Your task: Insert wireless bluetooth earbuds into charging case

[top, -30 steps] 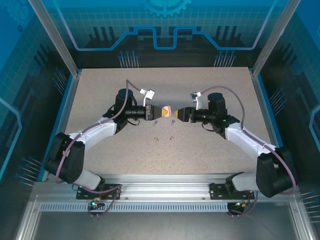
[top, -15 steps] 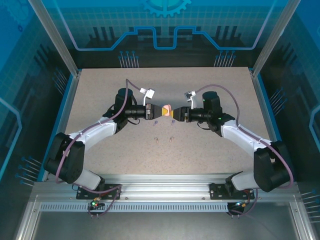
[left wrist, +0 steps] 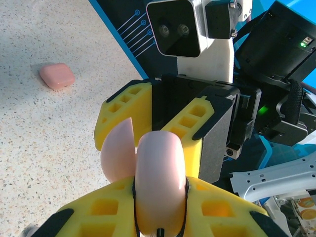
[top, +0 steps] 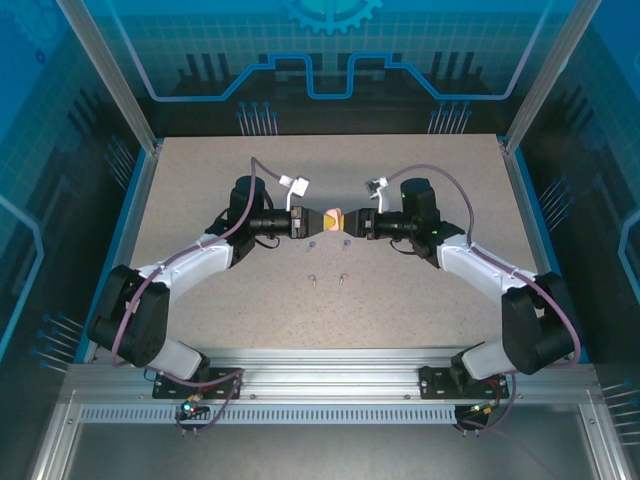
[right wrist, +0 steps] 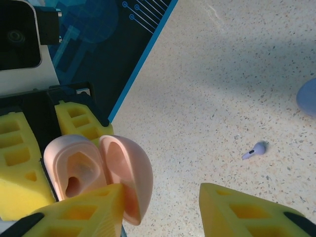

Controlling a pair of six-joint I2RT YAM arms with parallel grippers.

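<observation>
Holding the open pink plastic charging case [left wrist: 159, 168], the left claw [left wrist: 159, 205] needs a firm grip while the part-open right claw [right wrist: 158, 197] reaches for the case

- Left arm [top: 190, 262], right arm [top: 480, 268]: white link shells, rounded black joint housings, black bases.
- Cable [top: 265, 166]: purple-grey, one per arm, running back from each pincer, with a white plug near the pincer end.
- Left gripper [top: 322, 220], right gripper [top: 346, 221]: black bodies.
- Fingers [right wrist: 247, 210]: yellow, moulded with square pockets, black-edged.
- Camera housing [left wrist: 173, 27]: white, two lenses, mounted atop the right pincer.
- Indicator light [left wrist: 302, 43]: green, on the black housing behind that pincer.
</observation>
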